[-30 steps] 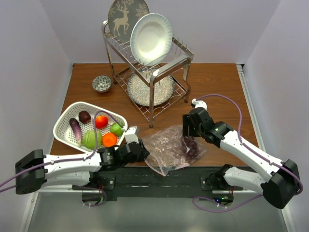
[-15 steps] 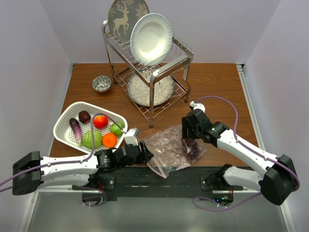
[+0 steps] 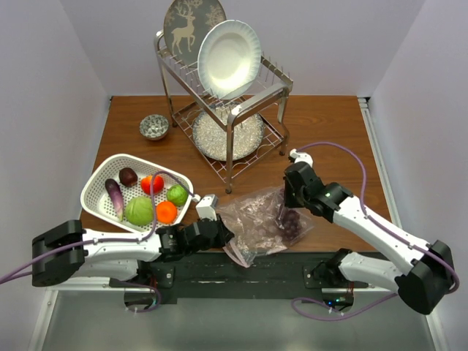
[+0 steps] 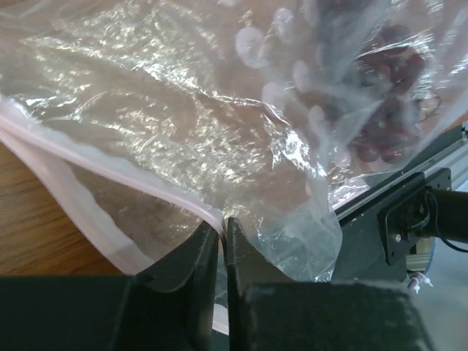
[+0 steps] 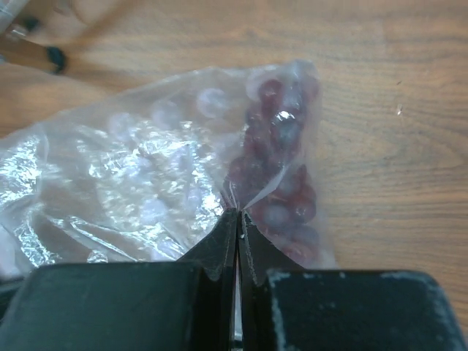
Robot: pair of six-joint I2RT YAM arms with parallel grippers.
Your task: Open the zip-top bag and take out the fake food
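Observation:
The clear zip-top bag point(image 3: 256, 219) lies crumpled near the table's front edge, with purple grapes point(image 3: 291, 227) inside at its right end. My left gripper point(image 3: 225, 234) is shut on the bag's pinkish zip strip point(image 4: 110, 172) at the bag's left edge, the strip pinched at the fingertips point(image 4: 221, 223). My right gripper point(image 3: 285, 212) is shut on a pinch of the bag's film point(image 5: 131, 168) just above the grapes point(image 5: 274, 161). The other fake food lies in the white basket point(image 3: 93, 183): green cabbage point(image 3: 139, 211), orange fruit point(image 3: 166, 211), lime point(image 3: 177, 194), red fruit point(image 3: 152, 183) and dark purple pieces.
A metal dish rack point(image 3: 227, 110) with three plates stands at the back centre, one leg close behind the bag. A small patterned bowl point(image 3: 154, 126) sits at the back left. The black base rail point(image 4: 409, 212) runs just beyond the bag's near edge.
The left gripper moved right onto the bag's zip edge and closed on it. The right gripper, open earlier, closed on the film over the grapes.

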